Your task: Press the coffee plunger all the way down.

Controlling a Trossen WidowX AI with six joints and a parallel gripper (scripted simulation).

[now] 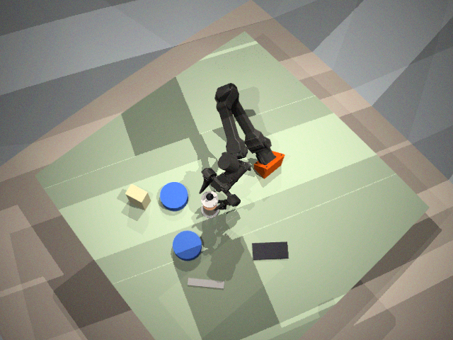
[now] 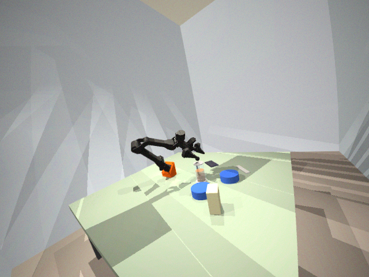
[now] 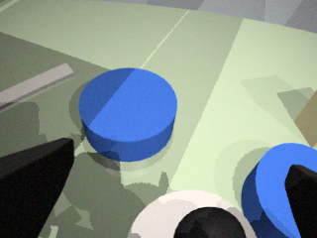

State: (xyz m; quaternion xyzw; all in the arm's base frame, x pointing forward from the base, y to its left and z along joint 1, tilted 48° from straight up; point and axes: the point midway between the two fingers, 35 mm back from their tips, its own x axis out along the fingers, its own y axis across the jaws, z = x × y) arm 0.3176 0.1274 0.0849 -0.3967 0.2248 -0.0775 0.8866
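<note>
The coffee press [image 1: 209, 200] [image 2: 200, 175] [image 3: 156, 213] stands upright, a clear cylinder with a white lid and orange-brown contents. Its round black plunger knob [image 1: 209, 196] [image 2: 197, 158] [image 3: 210, 225] shows a little above the lid, with a short piece of stem in the exterior view. My gripper [image 1: 208, 200] [image 2: 200, 156] [image 3: 184, 163] is open wide above the press, its fingers on either side of the knob and apart from it in the wrist view. Whether a finger touches the lid cannot be told. The plunger's lower part is hard to make out.
Two blue discs [image 1: 174, 195] [image 1: 187, 245] lie close to the press. A tan block [image 1: 137, 196] [image 2: 214, 199] stands beyond one disc. A dark flat plate [image 1: 270, 250] and a pale bar [image 1: 206, 282] lie farther off. The arm's orange base [image 1: 270, 166] is nearby.
</note>
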